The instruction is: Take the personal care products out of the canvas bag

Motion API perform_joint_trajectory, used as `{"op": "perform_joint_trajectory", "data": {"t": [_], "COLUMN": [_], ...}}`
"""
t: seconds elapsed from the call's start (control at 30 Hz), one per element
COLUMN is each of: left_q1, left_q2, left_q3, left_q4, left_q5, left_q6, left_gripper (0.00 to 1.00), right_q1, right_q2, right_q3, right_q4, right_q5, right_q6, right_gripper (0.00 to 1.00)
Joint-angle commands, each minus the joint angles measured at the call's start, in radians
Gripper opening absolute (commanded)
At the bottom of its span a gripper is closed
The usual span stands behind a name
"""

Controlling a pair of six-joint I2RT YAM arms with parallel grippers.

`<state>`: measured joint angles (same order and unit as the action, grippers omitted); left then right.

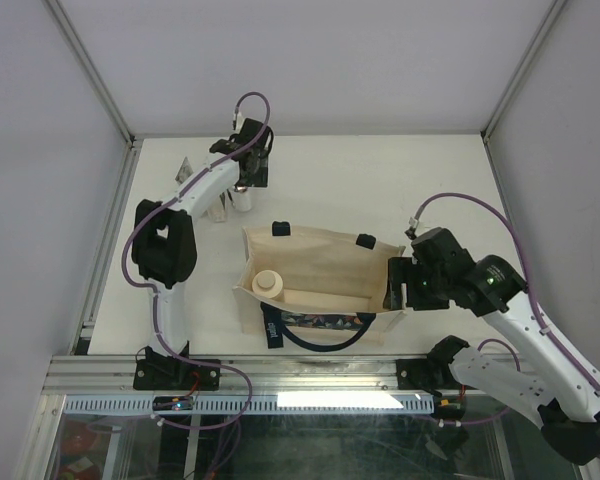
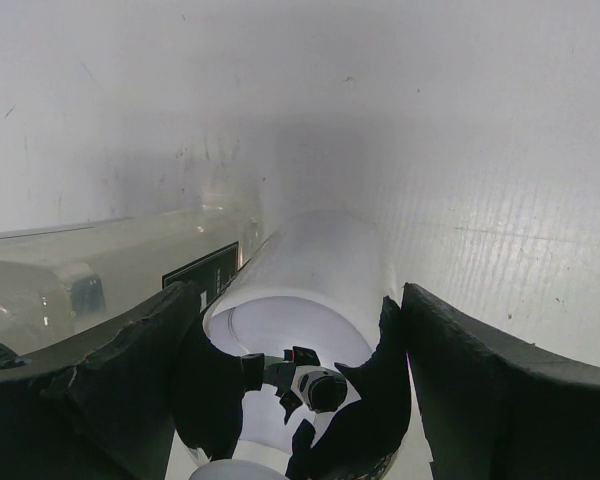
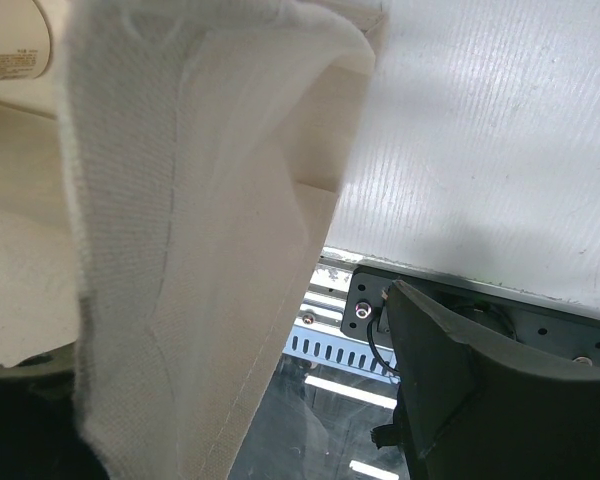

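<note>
Beige cylindrical bottle (image 1: 268, 284) | woven canvas bag (image 1: 320, 262) | right gripper (image 1: 398, 284) seemingly pinching rim

White arms (image 1: 525, 320) with black joints and purple cables (image 1: 140, 240).

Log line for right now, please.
left gripper: around silvery bottle, far-left table | right gripper: on bag right wall | beige bottle: in bag | out: three

1 canvas bag (image 1: 325, 275), 4 containers, 2 grippers.
</note>
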<state>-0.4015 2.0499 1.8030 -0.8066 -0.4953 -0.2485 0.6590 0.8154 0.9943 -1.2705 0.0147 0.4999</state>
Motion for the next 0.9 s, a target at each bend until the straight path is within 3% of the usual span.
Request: {"op": "perform_joint_trajectory", "data": {"t": [0.0, 0.17, 0.43, 0.7, 0.87], "left_q1": [0.012, 0.013, 0.013, 0.013, 0.013], "left_q2": [-0.036, -0.022, -0.027, -0.054, -0.066], "left_q3": [0.022, 0.010, 0.016, 0.035, 0.047], "left_q4": [0.092, 0.092, 0.092, 0.092, 0.090], "left_q5": [-0.033, -0.029, 0.004, 0.011, 0.023], "left_q6": [0.014, 0.013, 0.012, 0.024, 0.029], "left_gripper": [0.03, 0.19, 0.65, 0.87, 0.94], "right_q1": [0.003, 0.003, 0.003, 0.002, 0.003], "right_q2": [-0.020, -0.020, -0.030, -0.033, -0.035], "right_q3": [0.016, 0.009, 0.006, 0.007, 0.011], "right_q4": [0.008, 0.014, 0.013, 0.011, 0.011], "right_q5": [0.012, 0.009, 0.011, 0.013, 0.012], "right_q6": [0.007, 0.003, 0.003, 0.006, 0.005], "right_gripper": [0.75, 0.75, 0.75, 0.75, 0.75]}}
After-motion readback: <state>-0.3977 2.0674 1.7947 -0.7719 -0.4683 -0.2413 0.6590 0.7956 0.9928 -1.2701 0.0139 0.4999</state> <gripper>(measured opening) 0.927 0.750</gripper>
